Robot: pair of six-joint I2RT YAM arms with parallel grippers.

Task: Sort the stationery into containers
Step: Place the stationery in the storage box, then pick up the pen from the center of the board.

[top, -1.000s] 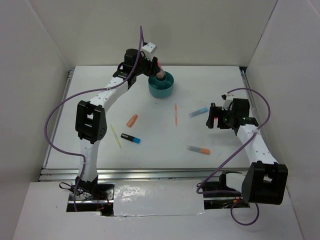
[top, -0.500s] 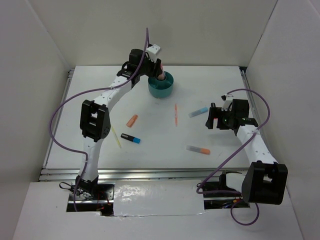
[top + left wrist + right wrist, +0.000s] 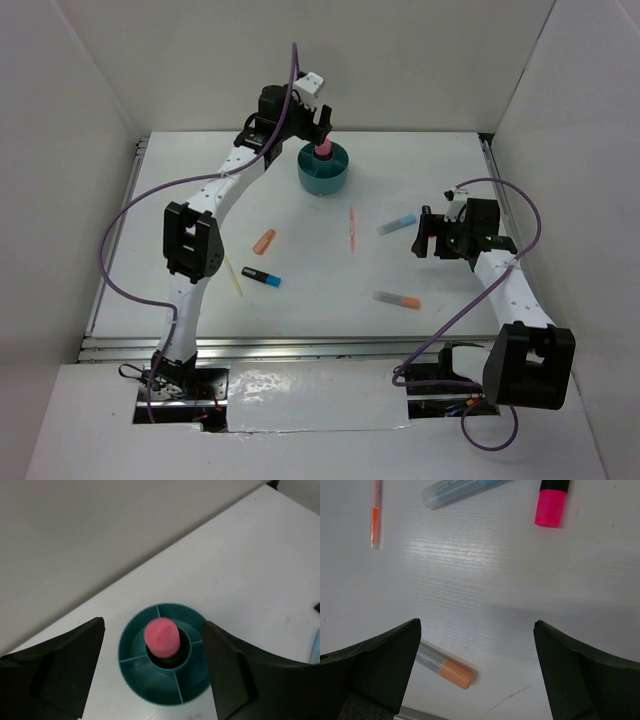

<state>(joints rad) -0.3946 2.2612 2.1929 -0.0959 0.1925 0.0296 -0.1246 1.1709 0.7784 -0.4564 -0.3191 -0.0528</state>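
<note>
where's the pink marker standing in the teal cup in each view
Top external: the pink plastic marker stands far centre, in the centre well of the round teal plastic organizer cup, by the left hand.
Left wrist: low centre, seen end-on.
Right wrist: not in it; the pink-and-black marker lying top right is another one.
Shared landmark: the teal cup, in top external and left wrist.
</note>
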